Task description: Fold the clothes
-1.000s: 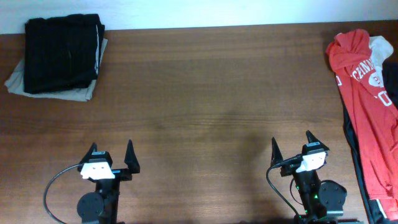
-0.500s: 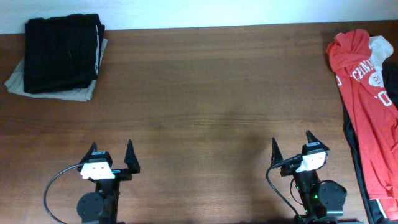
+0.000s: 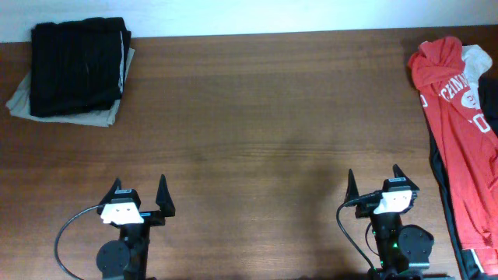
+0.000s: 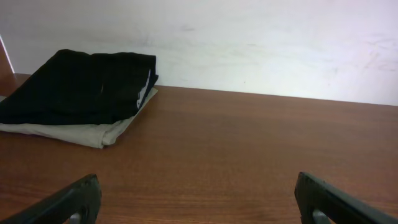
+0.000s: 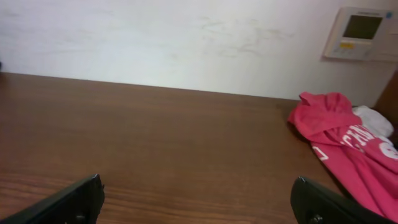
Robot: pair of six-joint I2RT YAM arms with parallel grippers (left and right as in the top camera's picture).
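The red-orange T-shirt (image 3: pixel 455 117) (white arched lettering, too small to read) lies crumpled. The right gripper (image 3: pixel 374 174) near it and the left gripper (image 3: pixel 140 183) well away from it both gape open, empty.

The counter (image 3: pixel 257 117) is smooth wood, perhaps veneer, with faint sheen; the red T-shirt (image 3: pixel 455 124) and folded black garment (image 3: pixel 78 66) are matt cloth.
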